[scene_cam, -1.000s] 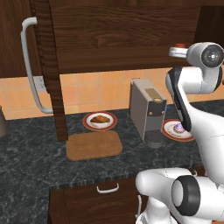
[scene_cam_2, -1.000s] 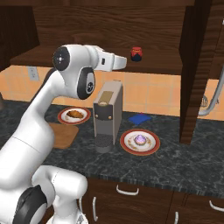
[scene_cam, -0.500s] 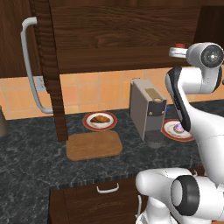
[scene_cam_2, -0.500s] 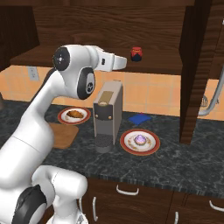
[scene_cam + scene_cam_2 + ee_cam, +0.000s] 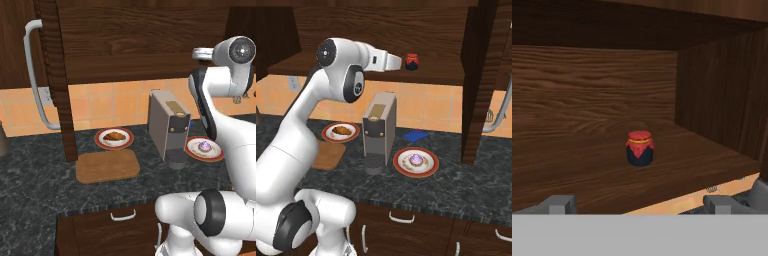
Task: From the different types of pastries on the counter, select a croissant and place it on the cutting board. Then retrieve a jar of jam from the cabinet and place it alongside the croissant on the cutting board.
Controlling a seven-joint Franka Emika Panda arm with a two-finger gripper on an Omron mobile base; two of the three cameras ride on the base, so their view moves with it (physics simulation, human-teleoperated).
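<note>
- Right now the claw (image 5: 639,202) stands wide open and holds nothing; in the hand view its two tips sit at the bottom edge, left and right of centre.
- Ahead of it, mid-frame in that view, the jar (image 5: 640,148) stands upright on the cabinet (image 5: 587,80) shelf, apart from the tips, with bare shelf between them. In the right base view the jar (image 5: 412,61) shows at top centre, just past the arm's end.
- Risk: the jar is small and squat; a push forward that is a little off line could knock it over or shove it deeper along the shelf rather than take it between the tips.
- Risk: the shelf floor and the side wall at the right of the hand view are near; a low or wide reach could strike wood.
- Risk: the croissant (image 5: 116,135) lies on its plate (image 5: 103,142), left of centre in the left base view, and the board (image 5: 107,166) below it is bare. Fetching jam first leaves that step undone, by my reading.
- Farther right, the cupcake (image 5: 204,146) sits on its own plate beside a grey machine (image 5: 167,127).
- No brand, label or writing is readable anywhere.
</note>
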